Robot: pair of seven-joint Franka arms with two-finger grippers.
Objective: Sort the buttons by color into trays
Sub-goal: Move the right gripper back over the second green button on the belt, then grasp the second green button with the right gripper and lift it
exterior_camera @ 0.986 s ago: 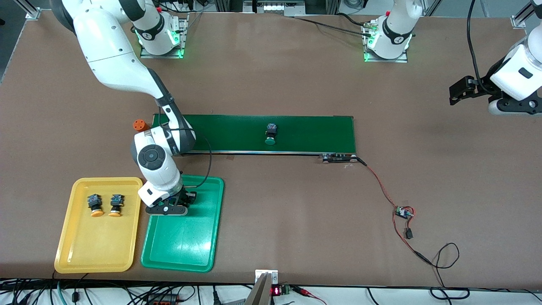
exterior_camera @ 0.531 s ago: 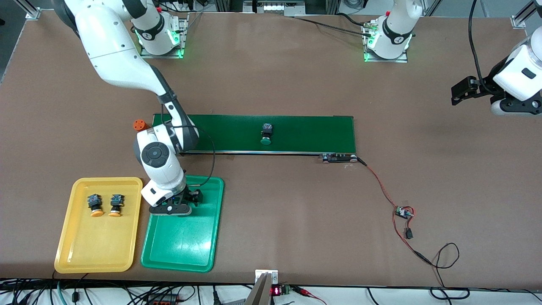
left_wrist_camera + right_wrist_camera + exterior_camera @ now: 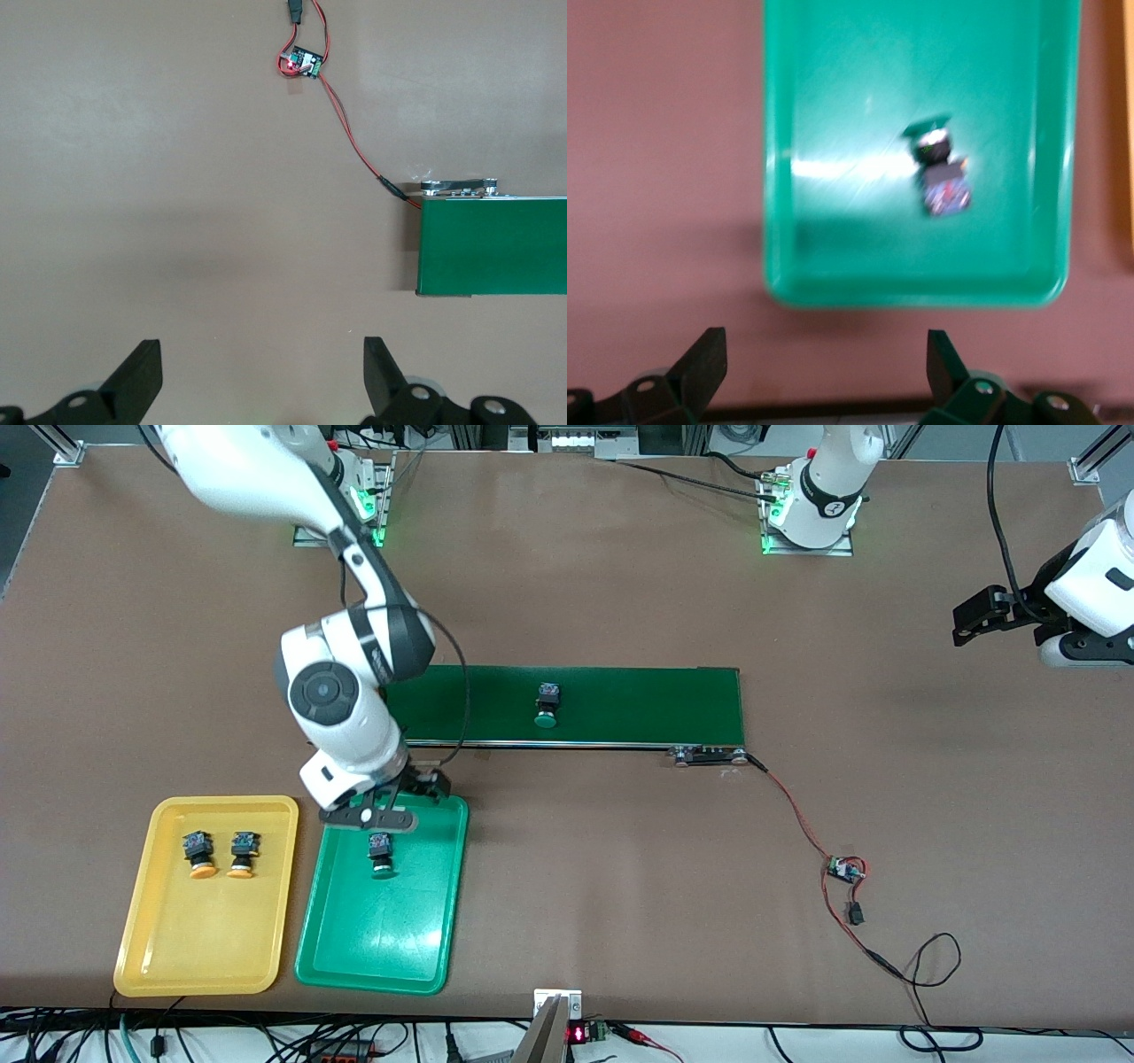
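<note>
— Right gripper (image 3: 403,802)?
— Fingers spread wide, empty, above the shallow green plastic tray (image 3: 359,955); a green-capped push-button (image 3: 382,852) lies inside.
— Left gripper (image 3: 970,622)?
— Wide apart, waiting over bare brown table (image 3: 930,797).

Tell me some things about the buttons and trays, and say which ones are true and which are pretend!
1. Two orange-capped buttons lie in the yellow tray. True.
2. The green tray holds nothing. False: one green button lies in it.
3. A green button sits on the dark green belt. True.
4. The right gripper is squeezing a button. False: it is open, above the green tray's edge.
5. The left gripper is over the yellow tray. False: it waits open over bare table.
</note>
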